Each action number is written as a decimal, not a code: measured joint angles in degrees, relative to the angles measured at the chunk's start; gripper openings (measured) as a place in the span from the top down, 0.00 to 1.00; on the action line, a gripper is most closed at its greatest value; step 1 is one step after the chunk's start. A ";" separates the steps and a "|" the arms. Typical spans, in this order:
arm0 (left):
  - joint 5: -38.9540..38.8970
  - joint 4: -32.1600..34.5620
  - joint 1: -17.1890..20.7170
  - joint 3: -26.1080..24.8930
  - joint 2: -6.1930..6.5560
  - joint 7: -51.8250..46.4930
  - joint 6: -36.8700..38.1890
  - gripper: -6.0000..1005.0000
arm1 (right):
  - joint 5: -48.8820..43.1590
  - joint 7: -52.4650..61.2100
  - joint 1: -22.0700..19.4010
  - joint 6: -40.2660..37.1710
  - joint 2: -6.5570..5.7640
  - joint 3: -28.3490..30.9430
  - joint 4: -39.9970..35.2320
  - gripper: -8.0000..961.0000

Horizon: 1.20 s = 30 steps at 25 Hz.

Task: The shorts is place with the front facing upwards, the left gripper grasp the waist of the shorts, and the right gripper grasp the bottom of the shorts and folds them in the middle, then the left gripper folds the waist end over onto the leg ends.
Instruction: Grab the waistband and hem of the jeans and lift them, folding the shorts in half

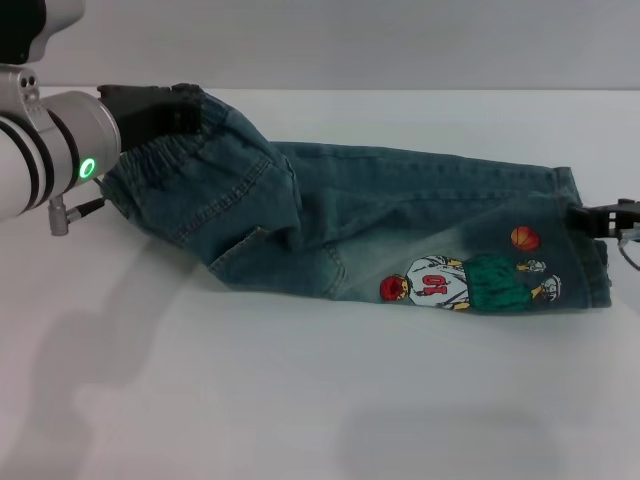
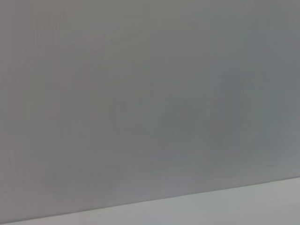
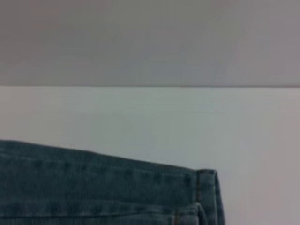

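Head view shows the shorts (image 1: 400, 215) already folded lengthwise, long axis running left to right across mid-frame, cartoon print at lower right. At the upper left, the left gripper (image 1: 160, 108) pinches the raised waist end (image 1: 190, 150); the leg ends (image 1: 580, 240) lie far right beside the right gripper (image 1: 600, 218), whose fingers' state I cannot tell.
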 joint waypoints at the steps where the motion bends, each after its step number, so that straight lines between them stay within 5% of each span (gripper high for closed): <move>1: 0.00 -0.12 0.01 0.00 0.00 0.01 -0.01 0.96 | 0.02 0.00 0.32 -0.04 0.00 -0.04 -0.42 0.35; 22: -0.04 -1.54 0.96 0.42 0.04 0.79 -1.04 0.96 | 2.91 0.15 1.49 0.74 -0.05 -0.80 -2.61 0.35; 27: -0.11 -2.02 1.21 0.55 -0.01 1.17 -1.06 0.96 | 2.91 0.02 0.69 1.68 -0.13 -1.17 -1.91 0.52; 30: -0.11 -2.05 1.22 0.90 -0.01 1.19 -1.06 0.96 | 2.91 0.01 0.65 1.83 -0.14 -1.39 -1.83 0.77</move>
